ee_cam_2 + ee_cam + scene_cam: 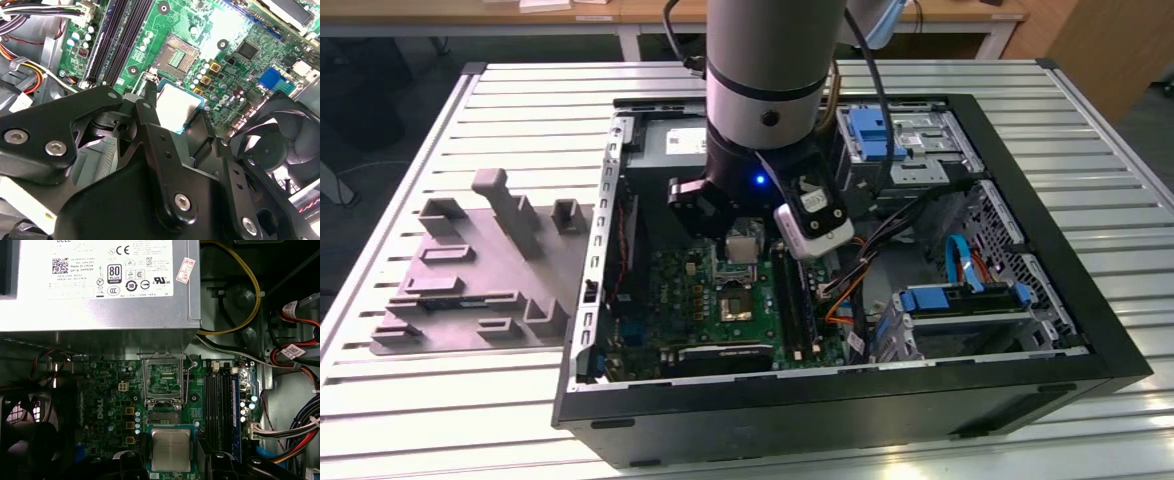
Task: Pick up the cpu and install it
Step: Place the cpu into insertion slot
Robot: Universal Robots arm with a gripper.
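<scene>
1. Nearest in both wrist views is the gripper (178, 109) (171, 462). Its black fingers (152, 125) (131, 466) are closed on two opposite edges of the cpu (179, 106) (171, 450).
2. The cpu sits flat between the fingers with its silvery top facing up, held above the board and not seated.
3. Just beyond the chip lies the open socket (176, 54) (165, 414). Its hinged metal frame (164, 376) is swung up and back.
4. The green motherboard (235, 30) (107, 390) surrounds the socket. The black memory slots (120, 40) (217, 405) run along one side of it, and a black fan (280, 145) (25, 440) stands on the other side.
5. Past the raised frame stands the grey power supply box (100, 290) with a white label.
6. In the exterior view the gripper (742, 243) hangs in the middle of the frame, inside the open computer case (854, 400), with the arm (767, 70) rising to the top edge.
7. The case lies on a slatted table (440, 420). A grey moulded holder (467, 270) sits beside it on the exterior view's left.
</scene>
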